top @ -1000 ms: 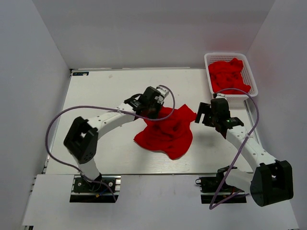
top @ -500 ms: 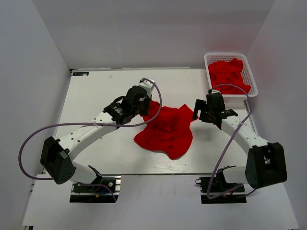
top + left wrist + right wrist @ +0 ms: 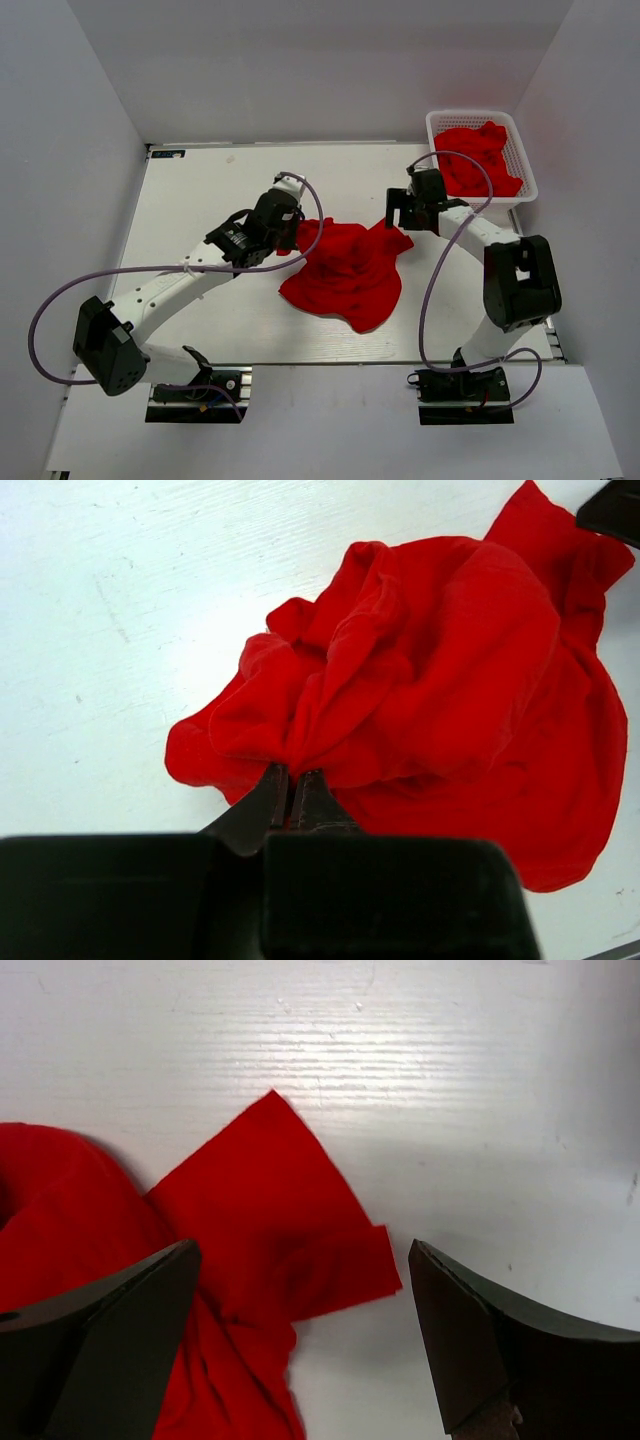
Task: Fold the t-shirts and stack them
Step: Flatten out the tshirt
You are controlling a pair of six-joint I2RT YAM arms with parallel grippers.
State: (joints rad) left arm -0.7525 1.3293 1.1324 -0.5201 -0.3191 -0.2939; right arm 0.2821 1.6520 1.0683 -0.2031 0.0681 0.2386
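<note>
One crumpled red t-shirt (image 3: 348, 270) lies in the middle of the white table. My left gripper (image 3: 296, 237) is shut on a fold at the shirt's upper left edge (image 3: 300, 750), the cloth bunched between its jaws. My right gripper (image 3: 400, 215) hangs open over the shirt's upper right corner. In the right wrist view that flat red corner (image 3: 270, 1220) lies between the wide-spread fingers (image 3: 120, 1340), with nothing gripped. More red t-shirts (image 3: 476, 158) are piled in the basket at the back right.
The white mesh basket (image 3: 529, 181) stands at the table's back right corner, close behind my right arm. Grey walls enclose the table on three sides. Purple cables loop from both arms.
The left gripper has pulled the shirt's edge up and to the left. The right gripper has swung back and left, from beside the shirt to over its upper right corner.
</note>
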